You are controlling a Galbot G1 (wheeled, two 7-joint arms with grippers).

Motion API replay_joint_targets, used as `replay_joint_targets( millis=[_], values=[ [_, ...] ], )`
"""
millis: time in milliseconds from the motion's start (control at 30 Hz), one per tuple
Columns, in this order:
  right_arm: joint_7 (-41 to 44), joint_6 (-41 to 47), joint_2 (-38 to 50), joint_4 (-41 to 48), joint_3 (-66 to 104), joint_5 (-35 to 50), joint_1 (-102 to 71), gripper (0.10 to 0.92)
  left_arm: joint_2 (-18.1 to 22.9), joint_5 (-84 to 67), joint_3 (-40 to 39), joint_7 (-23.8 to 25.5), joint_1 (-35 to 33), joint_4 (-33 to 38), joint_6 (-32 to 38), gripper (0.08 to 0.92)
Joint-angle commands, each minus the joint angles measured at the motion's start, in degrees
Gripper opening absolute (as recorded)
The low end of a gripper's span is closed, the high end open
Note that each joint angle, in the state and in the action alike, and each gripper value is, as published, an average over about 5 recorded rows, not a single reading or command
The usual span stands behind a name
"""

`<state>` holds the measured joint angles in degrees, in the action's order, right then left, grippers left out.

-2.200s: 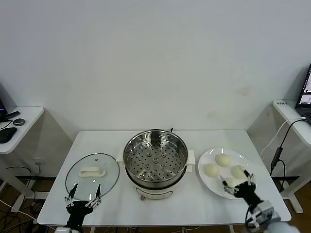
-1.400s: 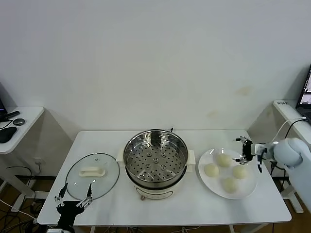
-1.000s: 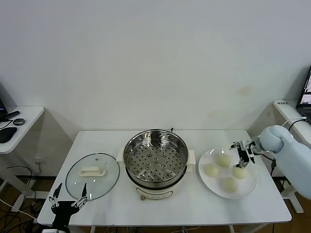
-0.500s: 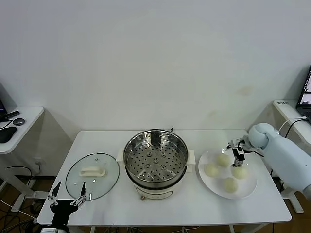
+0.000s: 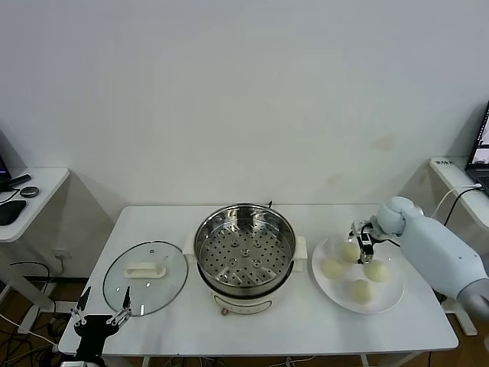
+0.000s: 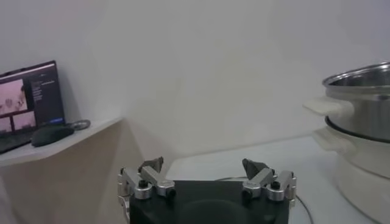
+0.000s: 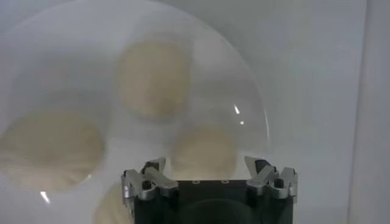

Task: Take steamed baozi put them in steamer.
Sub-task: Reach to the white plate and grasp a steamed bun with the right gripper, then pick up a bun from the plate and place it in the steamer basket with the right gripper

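Four cream-white steamed baozi lie on a white plate (image 5: 386,296) at the right: one at the far side (image 5: 350,251), one on the left (image 5: 332,267), one on the right (image 5: 375,271), one at the front (image 5: 361,290). My right gripper (image 5: 361,238) is open, just above the far baozi. In the right wrist view its fingers (image 7: 205,167) flank one baozi (image 7: 204,149) without touching it. The empty steel steamer (image 5: 244,246) stands at the table's middle. My left gripper (image 5: 99,316) is open and empty at the front left edge.
The glass lid (image 5: 145,268) with a white handle lies left of the steamer. In the left wrist view the steamer's side (image 6: 359,122) shows beyond my open left gripper (image 6: 201,165). Side desks stand at far left (image 5: 27,191) and far right (image 5: 458,180).
My right arm has swung from the plate's front edge round to its far right side, then leftward over the far baozi. My left gripper has drifted left and back toward the table's front edge.
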<state>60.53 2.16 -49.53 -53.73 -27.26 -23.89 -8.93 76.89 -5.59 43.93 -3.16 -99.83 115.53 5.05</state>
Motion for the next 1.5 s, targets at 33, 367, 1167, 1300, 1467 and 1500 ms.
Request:
replay_joint_targets(
  millis=[33,367,1167,1300,1467,1500],
  values=[
    [-0.8,0.4,-1.0,1.4,-0.7,-0.5,0.5,0.796,0.0,0.0,0.1,0.0,0.0,0.0,0.2,0.823],
    [0.8,1.4,-1.1,1.7,-1.1,0.0,0.7,0.59,-0.1,0.0,0.4,-0.1,0.1,0.0,0.2,0.823],
    [5.2,-0.4,12.0,-23.7,-29.5,32.9,36.4,0.543,-0.2,-1.8,-1.1,-1.0,1.7,1.8,-0.3,0.823],
    [5.2,-4.0,7.7,-25.2,-37.2,38.2,47.1,0.543,-0.8,-2.5,-0.7,-0.9,1.9,2.2,-0.5,0.823],
    [4.4,-9.1,-0.2,-25.0,-41.5,42.7,51.4,0.543,-0.9,-3.0,-0.2,-0.8,2.2,2.1,-0.8,0.823],
    [4.1,-10.2,-2.0,-24.6,-42.0,43.2,51.3,0.544,-0.8,-3.0,-0.2,-0.8,2.4,2.1,-1.0,0.823]
  ],
)
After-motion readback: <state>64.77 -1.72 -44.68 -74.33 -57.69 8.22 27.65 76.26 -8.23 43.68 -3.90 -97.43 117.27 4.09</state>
